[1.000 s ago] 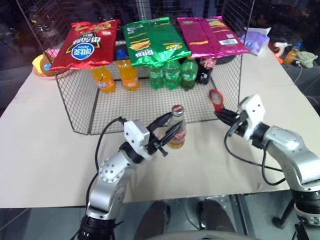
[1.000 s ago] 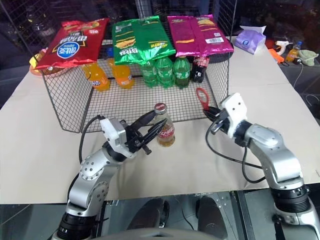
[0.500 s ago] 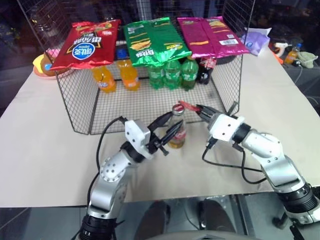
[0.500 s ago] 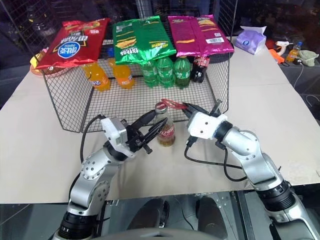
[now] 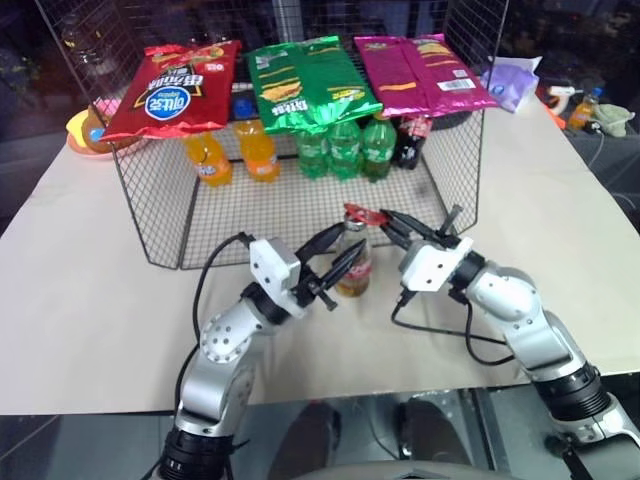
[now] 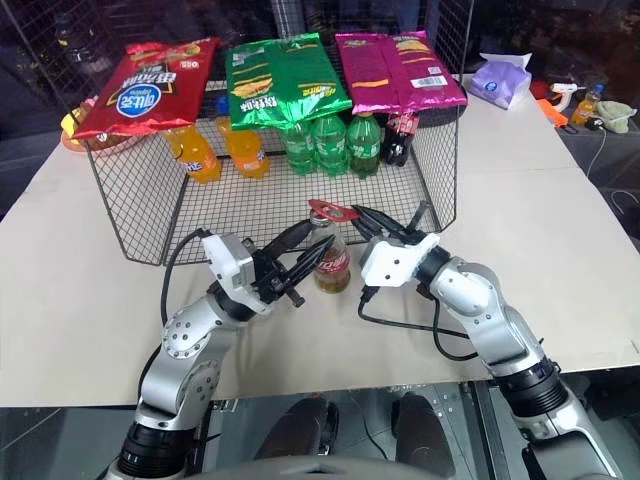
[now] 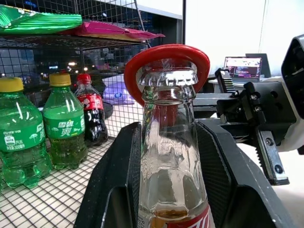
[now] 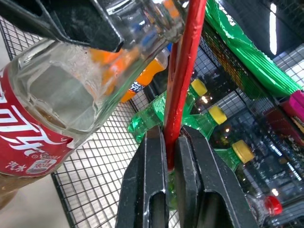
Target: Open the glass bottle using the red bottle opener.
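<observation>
The glass bottle (image 5: pixel 352 262) stands upright at the centre of the frame on the cream surface (image 5: pixel 90 300), just before the wire basket (image 5: pixel 150 220). The left pincer (image 5: pixel 335 262) clamps its neck and shoulder above the label. The right pincer (image 5: pixel 385 222) is shut on the red bottle opener (image 5: pixel 357 213), whose ring sits at the silver crown cap (image 7: pixel 167 77). Glass is rigid, smooth and breakable, so the high grip looks right; the stiff, thin opener is best pinched by its handle end.
</observation>
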